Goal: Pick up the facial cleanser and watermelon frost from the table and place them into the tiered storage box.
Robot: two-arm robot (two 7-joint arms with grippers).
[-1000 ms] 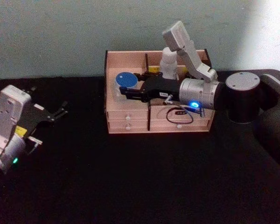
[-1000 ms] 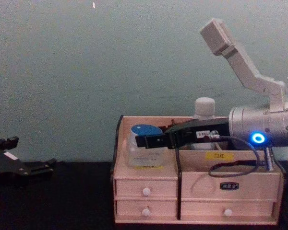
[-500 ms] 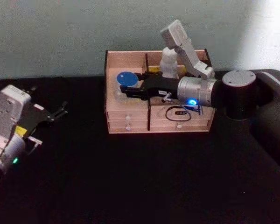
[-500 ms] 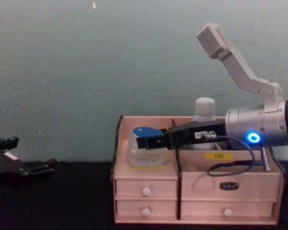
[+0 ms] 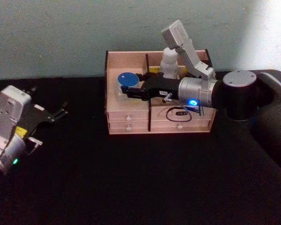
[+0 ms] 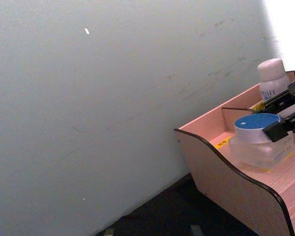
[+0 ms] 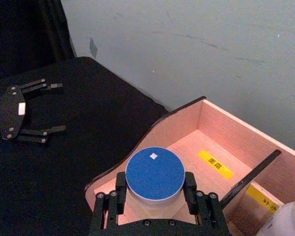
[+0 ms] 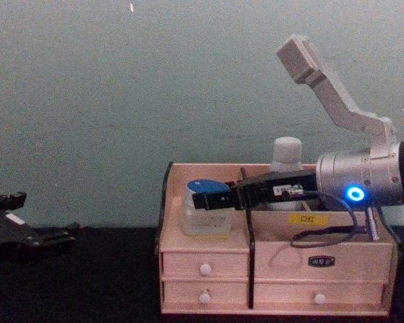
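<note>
The watermelon frost (image 5: 126,79), a frosted jar with a blue lid (image 7: 155,173), stands in the left compartment of the tiered storage box (image 5: 131,126). My right gripper (image 5: 132,87) reaches in from the right, its fingers (image 7: 189,189) shut against the jar's sides (image 8: 203,214). The facial cleanser (image 5: 168,63), a tall white bottle, stands upright in a rear compartment behind the right arm (image 8: 287,153). My left gripper (image 5: 56,114) is held open above the table, far to the left of the box.
The box (image 8: 209,269) stands against the pale wall, with two rows of white-knobbed drawers in front and a pink side panel (image 6: 221,167) with a curved black edge. A black cable loops under the right wrist (image 8: 323,232). Bare black tabletop lies before the box.
The jar has sunk a little and now sits on the compartment floor. The right wrist shifted slightly. The left arm has stayed put.
</note>
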